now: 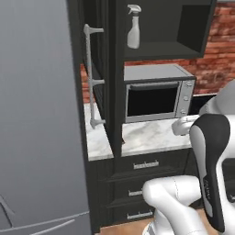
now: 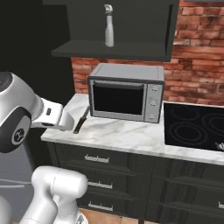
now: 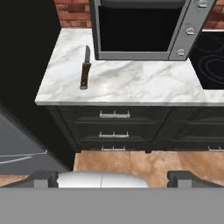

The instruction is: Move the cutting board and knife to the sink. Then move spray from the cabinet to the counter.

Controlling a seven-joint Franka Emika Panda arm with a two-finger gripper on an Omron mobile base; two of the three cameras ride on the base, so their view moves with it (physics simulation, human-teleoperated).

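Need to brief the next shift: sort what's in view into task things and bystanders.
For the job:
- knife, lying on the counter
- spray, upright in the cabinet
- tool, open and empty

Just there:
- toaster oven
- cooktop
- drawers

A silver toaster oven [image 2: 126, 92] sits beside a black cooktop [image 2: 194, 126], red brick wall [image 2: 197, 65] behind.
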